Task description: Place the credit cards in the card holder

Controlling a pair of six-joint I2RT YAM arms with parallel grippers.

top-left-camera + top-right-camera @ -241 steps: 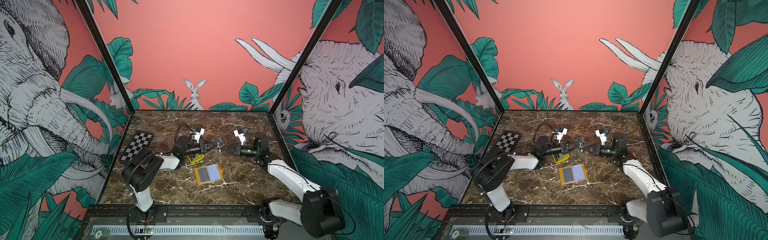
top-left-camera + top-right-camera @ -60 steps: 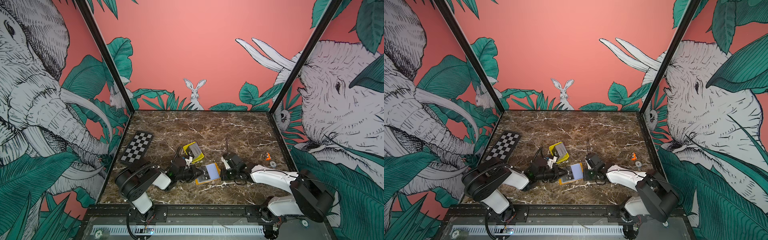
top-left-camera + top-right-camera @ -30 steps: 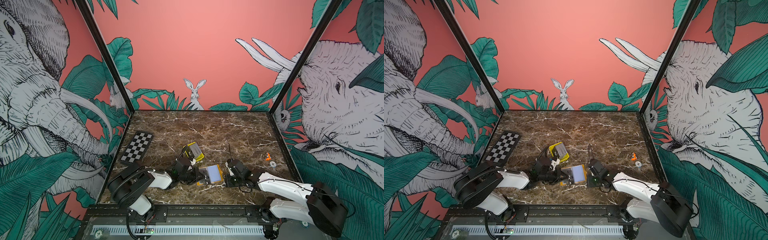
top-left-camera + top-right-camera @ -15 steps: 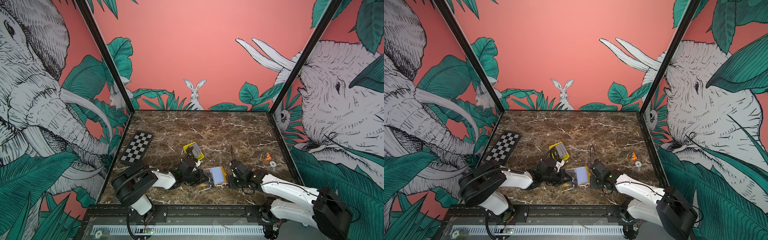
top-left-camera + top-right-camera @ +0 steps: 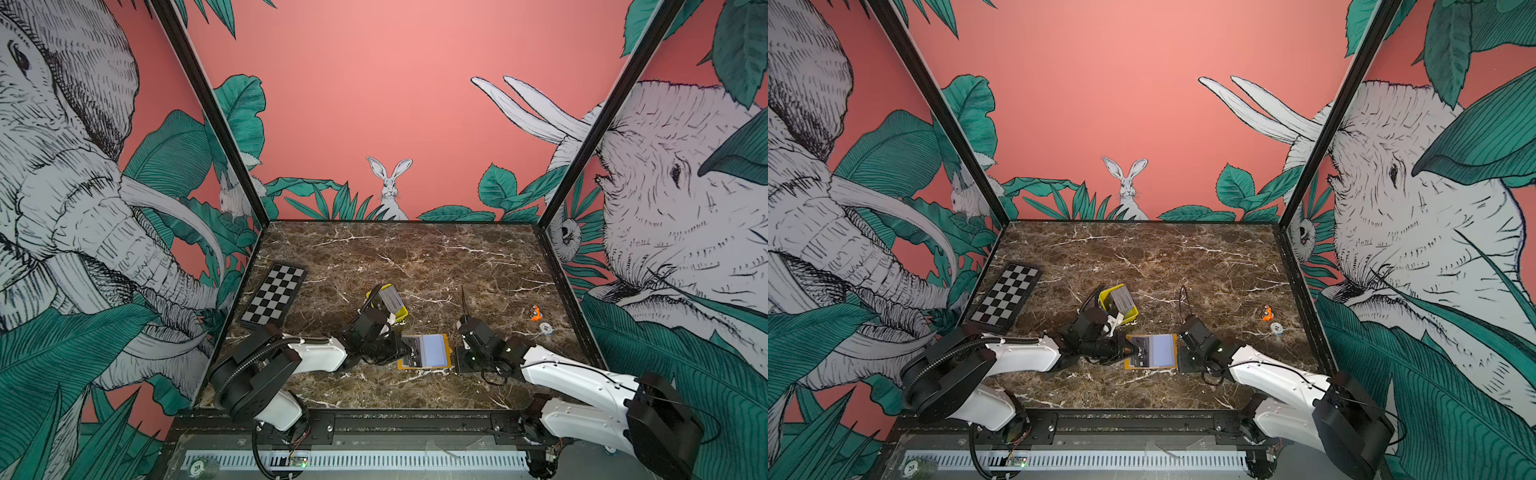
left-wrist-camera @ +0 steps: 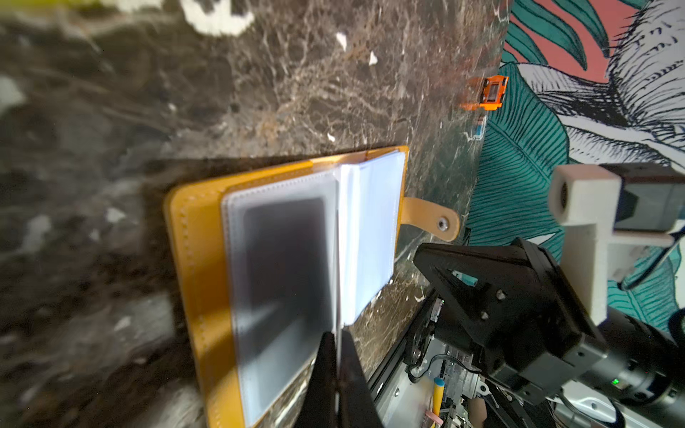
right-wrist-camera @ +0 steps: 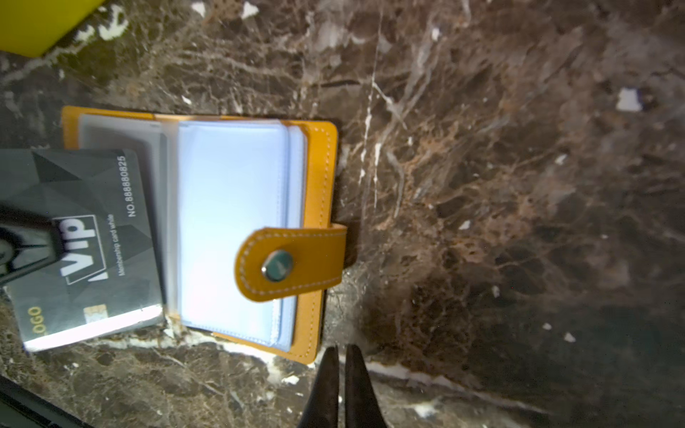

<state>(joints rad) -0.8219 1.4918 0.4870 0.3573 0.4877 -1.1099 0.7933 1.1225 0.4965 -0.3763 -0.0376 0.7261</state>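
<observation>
1. Card holder (image 5: 434, 350) is lying open on the table (image 5: 415, 257), close to the near edge, with its clear sleeves facing up and its snap tab (image 7: 293, 263) on the side toward the right arm.
2. Left pincer (image 6: 338, 335) is gripping one black VIP card (image 7: 92, 229) by its outer end and holding it slanted over the holder's left-hand page. The card's leading edge is reaching about as far as the fold. Whether it is entering a sleeve I cannot tell.
3. Trouble may be brewing here. If the card is riding on top of the plastic and not in a sleeve's mouth, pushing on could be skating it across the page. It could also be shoving the whole holder sideways, since nothing is pinning the holder down.
4. Right pincer (image 7: 341, 352) is clenched on nothing, hovering just beside the holder's right-hand edge near the tab and apart from it. From so close, a careless move inward could be knocking the loose pages or the tab.
5. Holder is thus sitting between the two pincers, under the left one's card and just beside the right one's tips.
6. Farther back, the other cards (image 5: 390, 298) are waiting as a stack in a yellow tray (image 5: 400, 312).
7. Farthest off, a checkerboard plate (image 5: 274, 297) is lying to the left and a small orange thing (image 5: 535, 312) to the right.
</observation>
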